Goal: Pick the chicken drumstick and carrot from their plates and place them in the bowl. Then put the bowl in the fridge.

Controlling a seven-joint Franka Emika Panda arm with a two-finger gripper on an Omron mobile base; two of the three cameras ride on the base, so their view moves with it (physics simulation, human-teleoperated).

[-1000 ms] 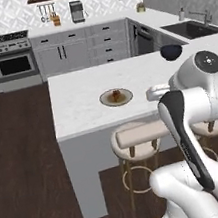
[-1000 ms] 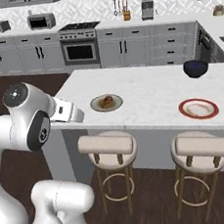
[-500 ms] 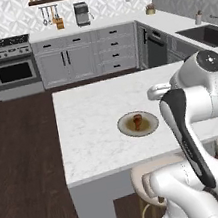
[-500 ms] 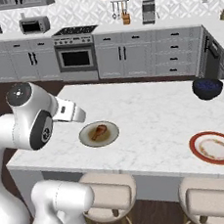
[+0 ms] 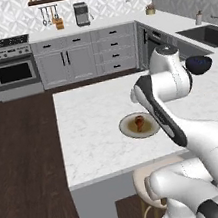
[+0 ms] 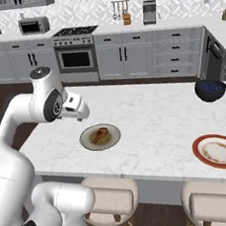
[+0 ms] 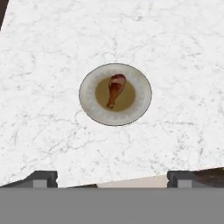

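The chicken drumstick (image 7: pixel 115 89) lies on the greenish-grey plate (image 7: pixel 89 105) with a brownish centre, on the white marble island. The right base view shows the same drumstick (image 6: pixel 100 134) and plate (image 6: pixel 113 140), and the left base view shows the drumstick (image 5: pixel 139 122) beside my arm. My gripper (image 7: pixel 111 178) is open and empty, high above the counter, on the near side of the plate. The white plate with a red rim (image 6: pixel 218 150) sits far to the right; I cannot make out the carrot on it. The fridge is out of view.
A small dark navy bowl (image 6: pixel 210 89) stands at the island's far right. Two stools (image 6: pixel 112 199) (image 6: pixel 217 205) are tucked under the near edge. Cabinets, a stove (image 6: pixel 74 55) and a dark wood floor (image 5: pixel 21 147) lie beyond the island (image 6: pixel 151 125).
The base has driven up to the island, so the whole scene has shifted and the plates look larger and nearer. The gripper has stayed open above the counter.
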